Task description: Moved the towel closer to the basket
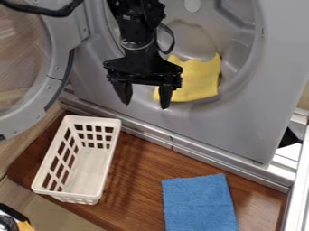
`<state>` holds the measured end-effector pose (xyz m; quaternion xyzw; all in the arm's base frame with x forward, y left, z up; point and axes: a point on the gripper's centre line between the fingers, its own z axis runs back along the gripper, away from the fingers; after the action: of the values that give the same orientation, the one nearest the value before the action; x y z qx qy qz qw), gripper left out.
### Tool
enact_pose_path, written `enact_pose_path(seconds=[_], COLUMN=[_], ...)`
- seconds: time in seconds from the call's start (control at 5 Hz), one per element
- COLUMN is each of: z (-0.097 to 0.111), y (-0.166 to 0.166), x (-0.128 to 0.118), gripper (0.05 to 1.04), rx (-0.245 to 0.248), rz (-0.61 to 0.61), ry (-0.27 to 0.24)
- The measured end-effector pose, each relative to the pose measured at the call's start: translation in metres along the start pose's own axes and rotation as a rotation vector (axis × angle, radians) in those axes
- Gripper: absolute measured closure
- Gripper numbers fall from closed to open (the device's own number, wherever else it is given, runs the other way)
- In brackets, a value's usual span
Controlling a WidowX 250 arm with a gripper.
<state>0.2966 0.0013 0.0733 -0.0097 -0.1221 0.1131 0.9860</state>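
Note:
A blue towel lies flat on the brown wooden board at the lower right, apart from the basket. The white plastic basket stands upright at the left of the board, with nothing in it. Above the board, in front of the grey machine, hangs my gripper, open, with nothing between its fingers. It is up and to the right of the basket and well above and left of the blue towel. A yellow cloth sits in the machine's round opening, partly behind the gripper.
The machine's round door stands open at the left. A metal ledge runs along the back of the board, and a white metal frame borders the right side. A dark object with yellow lies in the lower left corner.

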Motion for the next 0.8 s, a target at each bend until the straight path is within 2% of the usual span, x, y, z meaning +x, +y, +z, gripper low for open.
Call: enact_pose_path(seconds=[0.2, 0.6, 0.8], z=[-0.009, -0.032, -0.05], y=[0.0, -0.035, -0.049], x=[-0.007, -0.049, -0.072], gripper=[0.085, 0.085, 0.085], rx=[0.003, -0.066, -0.092], rz=[0.006, -0.065, -0.116], ry=[0.029, 0.035, 0.047])
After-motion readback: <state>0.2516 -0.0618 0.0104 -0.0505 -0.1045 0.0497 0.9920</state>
